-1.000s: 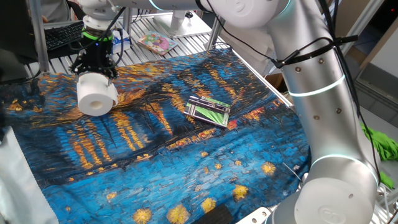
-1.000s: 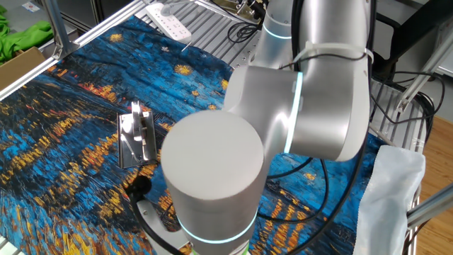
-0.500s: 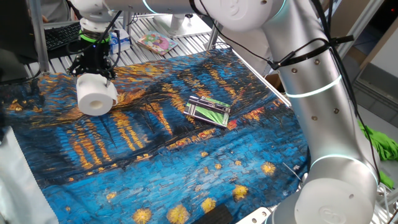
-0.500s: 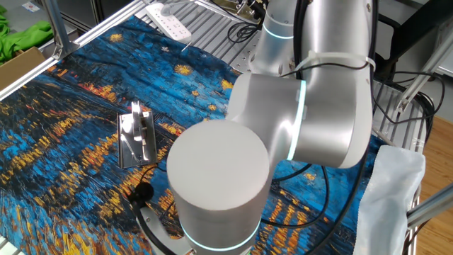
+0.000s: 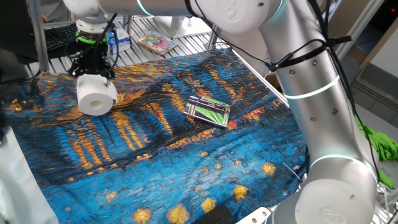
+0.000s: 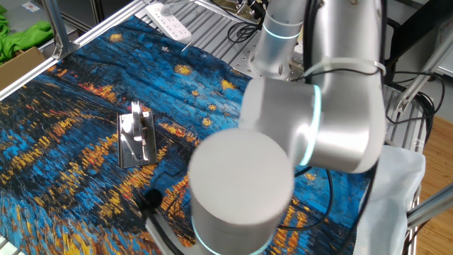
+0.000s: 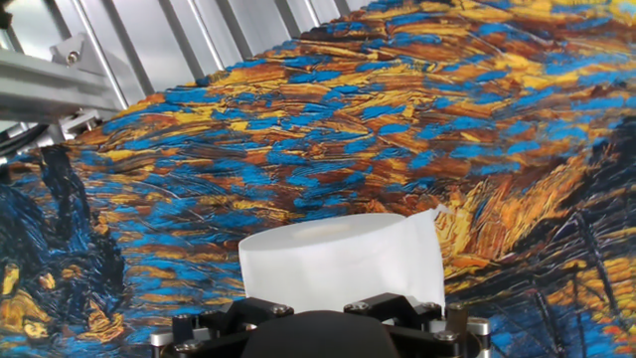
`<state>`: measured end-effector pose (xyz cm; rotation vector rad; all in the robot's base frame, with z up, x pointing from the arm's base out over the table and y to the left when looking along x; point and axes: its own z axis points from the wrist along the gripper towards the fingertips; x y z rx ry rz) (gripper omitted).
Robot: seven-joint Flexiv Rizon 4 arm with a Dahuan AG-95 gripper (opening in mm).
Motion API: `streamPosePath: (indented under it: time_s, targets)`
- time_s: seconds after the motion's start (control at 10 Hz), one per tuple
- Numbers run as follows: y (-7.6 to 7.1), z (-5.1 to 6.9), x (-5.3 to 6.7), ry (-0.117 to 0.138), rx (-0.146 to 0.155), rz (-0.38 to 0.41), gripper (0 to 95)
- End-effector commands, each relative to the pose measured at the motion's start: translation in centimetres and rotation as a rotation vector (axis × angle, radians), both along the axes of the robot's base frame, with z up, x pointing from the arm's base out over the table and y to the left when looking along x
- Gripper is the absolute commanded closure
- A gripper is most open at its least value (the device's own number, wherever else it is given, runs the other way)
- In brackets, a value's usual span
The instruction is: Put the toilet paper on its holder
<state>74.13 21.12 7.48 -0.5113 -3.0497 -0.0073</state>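
The toilet paper (image 5: 96,94) is a white roll under my gripper (image 5: 93,72) at the far left of the painted cloth, its hollow core facing the camera. The gripper is open over it. In the hand view the roll (image 7: 338,261) fills the space just ahead of the gripper (image 7: 338,303), over the orange and blue cloth. The holder (image 5: 208,111), green-striped with silver edges, lies flat near the middle of the cloth, well to the right of the roll. It also shows in the other fixed view (image 6: 136,138), where the arm hides the roll and the gripper.
A pink-and-yellow booklet (image 5: 155,42) and a blue-and-white box (image 5: 121,38) lie on the slatted metal table behind the cloth. A metal post (image 5: 40,37) stands left of the gripper. A white power strip (image 6: 170,21) lies at the cloth's far edge.
The wrist has shifted slightly left and down with the roll still under it. The arm's elbow has swung right in the other fixed view. The holder has not moved.
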Motion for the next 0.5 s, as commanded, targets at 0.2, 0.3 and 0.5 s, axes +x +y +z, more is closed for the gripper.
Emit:
streamPosePath:
  time_s: [0.2, 0.3, 0.5]
  targets:
    - [-0.29, 0.05, -0.19, 0.003, 0.004, 0.011, 0.0]
    - [-0.54, 0.04, -0.28, 0.002, 0.005, 0.016, 0.0]
    - [-0.94, -0.25, -0.41, 0.002, 0.007, 0.02, 0.0]
